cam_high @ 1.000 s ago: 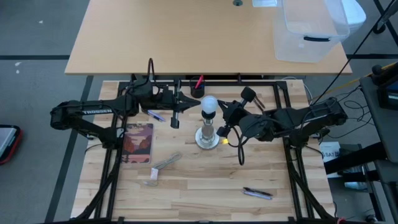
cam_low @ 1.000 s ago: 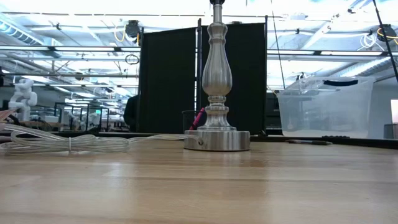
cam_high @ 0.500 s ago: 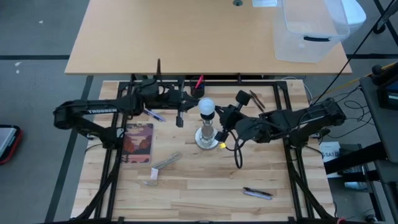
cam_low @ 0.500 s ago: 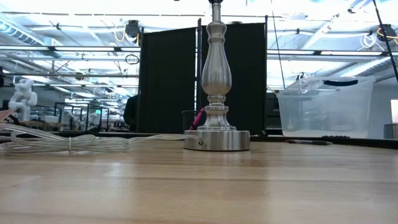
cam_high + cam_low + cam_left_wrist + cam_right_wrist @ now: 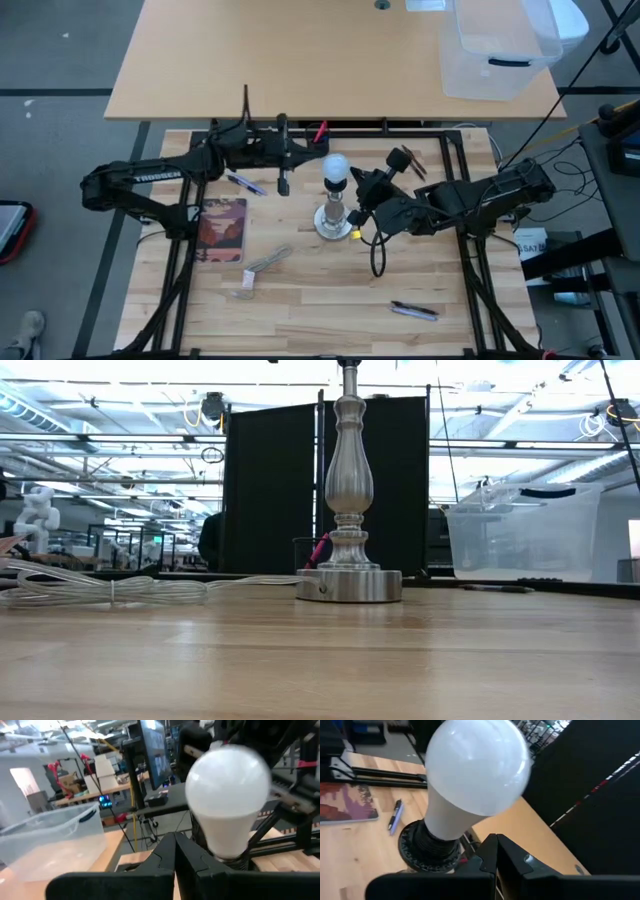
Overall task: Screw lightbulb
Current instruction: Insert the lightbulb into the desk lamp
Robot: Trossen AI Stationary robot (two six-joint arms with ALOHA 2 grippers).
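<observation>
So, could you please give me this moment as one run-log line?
lightbulb: seated on lamp stand | left gripper: jaws shut, beside bulb | right gripper: jaws shut, beside bulb

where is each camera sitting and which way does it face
High view: above the table, looking straight down; shows both arms, the left gripper and right gripper either side of the bulb.
Low view: at tabletop height, looking level across at the lamp stand; no arm shows.
Left wrist view: on the left arm, looking past its shut fingers at the bulb.
Right wrist view: on the right arm, looking past its shut fingers at the bulb.
Both wrist views share the bulb, seated in its socket.
</observation>
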